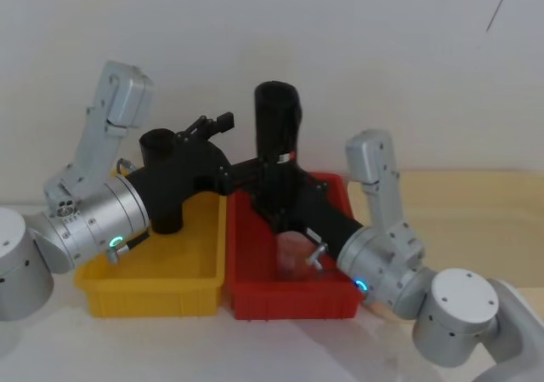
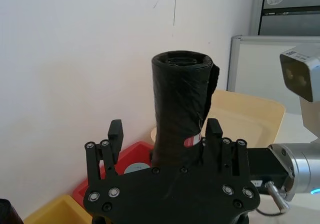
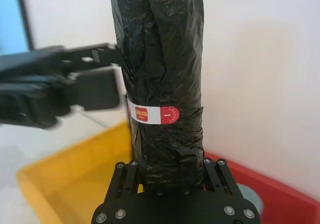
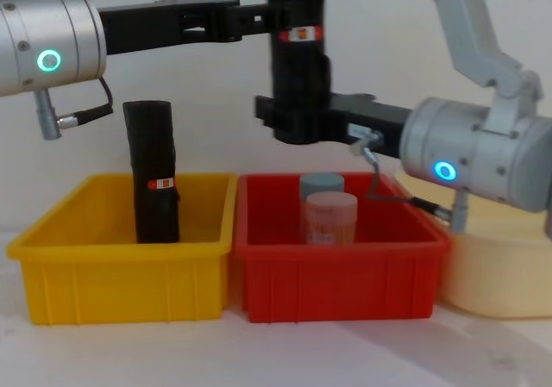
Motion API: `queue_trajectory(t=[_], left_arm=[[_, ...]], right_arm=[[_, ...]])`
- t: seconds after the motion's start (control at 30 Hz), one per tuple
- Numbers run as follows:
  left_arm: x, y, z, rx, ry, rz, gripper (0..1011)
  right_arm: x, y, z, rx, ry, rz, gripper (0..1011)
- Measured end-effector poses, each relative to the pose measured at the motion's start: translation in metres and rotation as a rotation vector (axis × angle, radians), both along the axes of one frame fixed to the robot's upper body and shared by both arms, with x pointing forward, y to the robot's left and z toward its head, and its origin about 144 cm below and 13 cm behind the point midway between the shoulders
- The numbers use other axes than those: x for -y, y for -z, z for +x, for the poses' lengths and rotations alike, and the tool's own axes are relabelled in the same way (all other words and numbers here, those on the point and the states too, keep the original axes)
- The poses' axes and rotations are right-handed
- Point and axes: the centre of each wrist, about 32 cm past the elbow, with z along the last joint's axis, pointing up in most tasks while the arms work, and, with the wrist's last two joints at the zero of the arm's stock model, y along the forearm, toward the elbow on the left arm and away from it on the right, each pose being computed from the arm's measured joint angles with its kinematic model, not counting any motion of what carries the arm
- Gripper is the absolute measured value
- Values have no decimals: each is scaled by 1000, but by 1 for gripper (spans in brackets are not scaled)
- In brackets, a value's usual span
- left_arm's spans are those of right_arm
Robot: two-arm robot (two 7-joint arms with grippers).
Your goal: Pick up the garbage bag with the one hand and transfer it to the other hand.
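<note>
The garbage bag (image 1: 276,122) (image 4: 297,68) is a black roll with a white and red band, held upright in the air above the red bin. My right gripper (image 1: 280,199) (image 3: 172,171) (image 4: 297,124) is shut on the roll's lower end. My left gripper (image 1: 238,148) (image 2: 165,126) (image 4: 259,18) reaches in from the left at the height of the band. It is open, with the roll (image 2: 180,109) just past its fingertips, not between its fingers. In the right wrist view the left gripper (image 3: 95,84) appears blurred beside the roll (image 3: 160,59).
A second black roll (image 1: 161,178) (image 4: 153,171) stands upright in the yellow bin (image 1: 153,280) (image 4: 121,275). The red bin (image 1: 289,301) (image 4: 336,275) beside it holds two jars (image 4: 332,215). A cream basin (image 4: 492,275) sits at the right. A white wall is close behind.
</note>
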Motion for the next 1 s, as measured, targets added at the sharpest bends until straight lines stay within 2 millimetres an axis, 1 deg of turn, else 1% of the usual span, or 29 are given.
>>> queue_trajectory(t=[0.17, 0.23, 0.27, 0.4, 0.47, 0.5, 1.0], left_arm=[[0, 0, 0, 0, 0, 0, 1002], [0, 0, 0, 0, 0, 0, 1002], [0, 0, 0, 0, 0, 0, 1002], [0, 0, 0, 0, 0, 0, 1002], [0, 0, 0, 0, 0, 0, 1002], [0, 0, 0, 0, 0, 0, 1002], [0, 0, 0, 0, -1, 0, 1002]], right_arm=[[12, 3, -1, -5, 59, -9, 529], [20, 4, 0, -6, 103, -17, 529], [20, 4, 0, -6, 103, -17, 529], [30, 5, 1, -4, 159, -27, 529], [40, 5, 1, 1, 205, -36, 529], [40, 5, 1, 1, 205, -36, 529], [84, 1, 4, 18, 447, -86, 529]])
